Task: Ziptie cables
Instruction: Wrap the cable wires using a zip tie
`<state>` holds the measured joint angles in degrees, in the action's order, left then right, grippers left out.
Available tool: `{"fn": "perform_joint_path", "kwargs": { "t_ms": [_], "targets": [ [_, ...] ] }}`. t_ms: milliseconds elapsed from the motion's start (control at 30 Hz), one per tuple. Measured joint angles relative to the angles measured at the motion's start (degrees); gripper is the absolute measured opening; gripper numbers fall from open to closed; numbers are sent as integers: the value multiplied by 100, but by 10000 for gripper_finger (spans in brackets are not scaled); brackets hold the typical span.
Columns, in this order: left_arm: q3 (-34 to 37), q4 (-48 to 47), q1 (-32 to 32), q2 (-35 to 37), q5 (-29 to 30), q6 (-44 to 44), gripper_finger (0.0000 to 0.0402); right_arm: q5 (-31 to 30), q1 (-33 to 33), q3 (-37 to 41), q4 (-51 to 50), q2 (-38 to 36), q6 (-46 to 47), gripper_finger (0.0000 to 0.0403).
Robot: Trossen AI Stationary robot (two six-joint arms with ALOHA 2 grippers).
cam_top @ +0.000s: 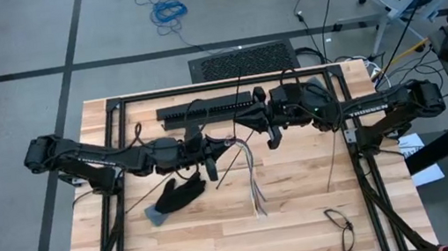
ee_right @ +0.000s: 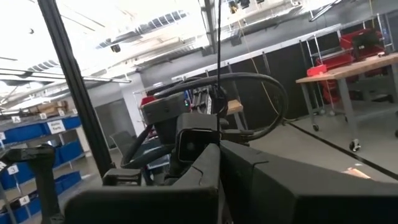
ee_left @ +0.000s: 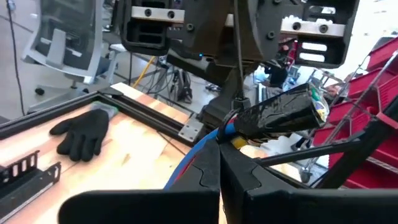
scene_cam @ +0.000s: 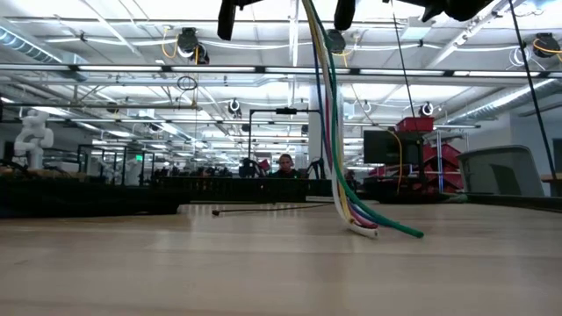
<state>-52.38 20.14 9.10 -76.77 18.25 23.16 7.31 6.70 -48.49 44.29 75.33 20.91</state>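
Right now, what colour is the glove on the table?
Black; the glove shows best in the left wrist view.

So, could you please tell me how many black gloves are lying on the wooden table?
1. The single black fabric glove lies on the light wooden table, in front of the left arm and left of the hanging coloured cables. None shows elsewhere; the arms could hide another.

Light wood-plank table [cam_top: 222, 232], black frame. Lying on it: black fabric glove [cam_top: 177, 196] left of centre; long black slotted bar [cam_top: 204, 109] beyond glove, nr far edge; black-rimmed spectacles [cam_top: 339, 223] well apart from glove, nr front.
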Motion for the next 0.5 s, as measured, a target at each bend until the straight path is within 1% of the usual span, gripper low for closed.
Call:
{"fn": "perform_joint_path", "kwargs": {
  "t_ms": [100, 233, 300, 400, 500],
  "targets": [
    [0, -48, -104, 0, -16, -95, 0, -48, 0, -2, -17, 0, -38, 0],
    [2, -63, -199, -2, -6, -679, 1, -57, 4, -10, -149, -2, -23, 0],
    [4, -76, -266, -2, -12, -708, 9, -52, 4, -11, -181, -2, -21, 0],
    [4, -133, -336, -2, -64, -648, 42, -52, 4, -11, -200, -3, -20, 0],
    [4, -333, -358, 0, -63, -567, 88, -14, 0, -11, -296, -2, -18, 0]
  ]
}}
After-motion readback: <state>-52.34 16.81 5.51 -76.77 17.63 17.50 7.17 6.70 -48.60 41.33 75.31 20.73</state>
